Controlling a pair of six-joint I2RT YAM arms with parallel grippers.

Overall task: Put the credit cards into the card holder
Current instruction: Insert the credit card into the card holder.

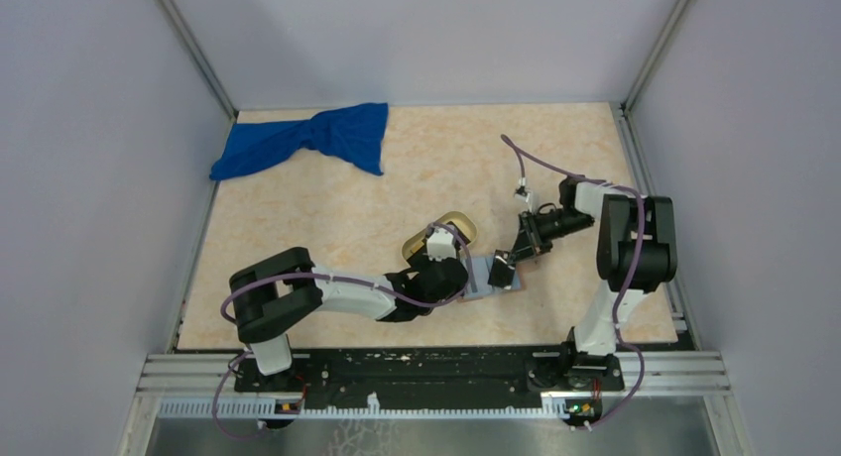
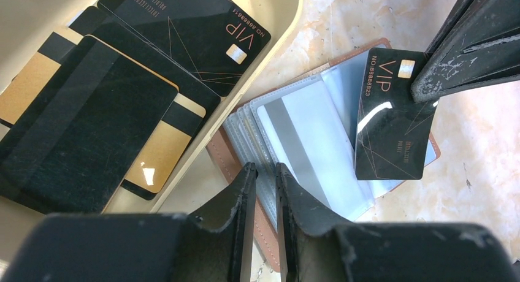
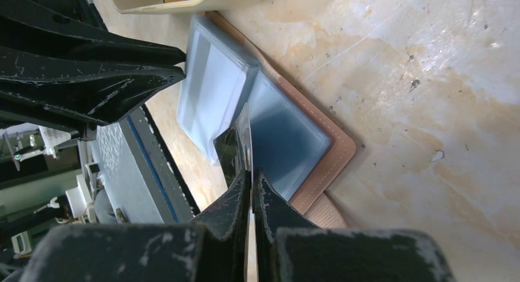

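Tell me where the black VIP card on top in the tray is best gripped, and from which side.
Grip the black VIP card at its chip-end short edge, coming from above on the tray rim side. It lies flat on the other cards, but that end seems to overhang them near the rim, so one of the jaws could probably slip beneath.

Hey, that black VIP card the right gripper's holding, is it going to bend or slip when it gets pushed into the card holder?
Probably stiff: the black VIP card looks flat though the right gripper pinches only one end. Its glossy face could slip. The card holder has floppy-looking clear sleeves.
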